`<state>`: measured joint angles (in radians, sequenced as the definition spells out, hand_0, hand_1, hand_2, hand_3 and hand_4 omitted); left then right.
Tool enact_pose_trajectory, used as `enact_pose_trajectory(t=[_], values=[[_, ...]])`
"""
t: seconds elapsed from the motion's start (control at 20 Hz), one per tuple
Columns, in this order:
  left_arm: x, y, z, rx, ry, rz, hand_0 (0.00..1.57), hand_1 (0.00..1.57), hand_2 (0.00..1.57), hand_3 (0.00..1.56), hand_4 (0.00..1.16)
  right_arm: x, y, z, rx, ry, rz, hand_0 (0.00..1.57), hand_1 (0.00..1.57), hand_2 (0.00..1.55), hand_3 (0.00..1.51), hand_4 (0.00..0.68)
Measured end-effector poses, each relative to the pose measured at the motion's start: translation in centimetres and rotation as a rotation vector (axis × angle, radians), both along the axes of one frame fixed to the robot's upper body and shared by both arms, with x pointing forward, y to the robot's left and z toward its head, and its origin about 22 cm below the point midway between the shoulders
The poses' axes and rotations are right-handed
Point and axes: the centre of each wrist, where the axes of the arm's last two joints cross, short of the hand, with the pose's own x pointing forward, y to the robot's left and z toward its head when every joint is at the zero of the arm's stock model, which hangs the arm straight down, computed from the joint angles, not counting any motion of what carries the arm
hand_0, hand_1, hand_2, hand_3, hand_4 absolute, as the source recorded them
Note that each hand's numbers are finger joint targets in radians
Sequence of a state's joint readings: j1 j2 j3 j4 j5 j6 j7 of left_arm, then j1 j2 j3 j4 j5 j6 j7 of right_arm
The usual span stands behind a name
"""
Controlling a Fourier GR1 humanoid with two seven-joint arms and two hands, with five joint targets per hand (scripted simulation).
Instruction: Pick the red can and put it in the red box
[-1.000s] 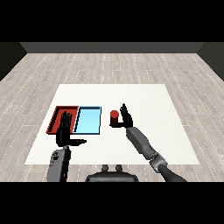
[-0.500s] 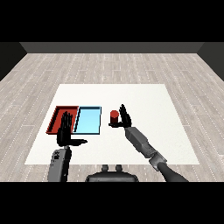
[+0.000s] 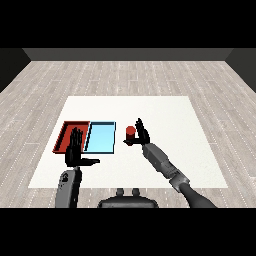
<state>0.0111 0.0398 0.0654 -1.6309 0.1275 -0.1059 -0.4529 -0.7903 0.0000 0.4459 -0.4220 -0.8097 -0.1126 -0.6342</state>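
Item: red can (image 3: 130, 133). It stands upright on the white table (image 3: 175, 115), just right of the light blue tray (image 3: 100, 138) and apart from it. It is not yet lifted.

Item: my right hand (image 3: 141, 133). It sits immediately right of the can, fingers straight and pointing up, thumb reaching low toward the can's base. I judge it to be at or very near contact; nothing is held, since no finger is curled round the can.

Item: my left hand (image 3: 75, 151). It is spread flat and holding nothing, over the near edge of the red tray (image 3: 64, 135), thumb out toward the blue tray.

Step in hand: closing on the can. To do it well, I bring the palm square against the can's right side and wrap the fingers behind it before any lift, so it does not tip leftward toward the blue tray.

Edges: the can's route to the red tray crosses the whole blue tray, so I judge it needs lifting above both rims. The two trays touch side by side.

Open room: wide bare table right of and beyond the can; the near table edge is well apart from it. My left hand crowds the red tray's near part, so the far part is the freer spot.
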Motion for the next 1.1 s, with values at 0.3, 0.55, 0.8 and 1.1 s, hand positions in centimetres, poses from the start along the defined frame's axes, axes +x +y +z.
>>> enact_pose_trajectory(t=[0.3,0.55,0.8,1.1], values=[[-0.1,-0.3,0.3,-0.005,0.004,0.001,0.0,0.0,0.0,0.0,0.0,-0.2,1.2,0.6,0.001,0.004,0.009,0.0,0.0,0.0,0.0,0.0],[0.1,-0.3,-0.2,-0.013,-0.004,0.002,0.0,0.0,0.0,0.0,0.0,0.1,1.3,0.7,-0.012,0.01,0.023,0.0,0.0,0.0,0.0,0.0],[-0.2,-0.1,0.4,-0.018,-0.004,-0.001,0.0,0.0,0.0,0.0,0.0,0.5,1.3,0.9,-0.025,0.037,0.015,0.0,0.0,0.0,0.0,0.0],[-0.2,-0.3,0.4,-0.015,-0.006,-0.005,0.0,0.0,0.0,0.0,0.0,-0.2,1.7,0.4,-0.079,0.059,-0.026,1.52,1.52,1.5,1.46,0.493]])
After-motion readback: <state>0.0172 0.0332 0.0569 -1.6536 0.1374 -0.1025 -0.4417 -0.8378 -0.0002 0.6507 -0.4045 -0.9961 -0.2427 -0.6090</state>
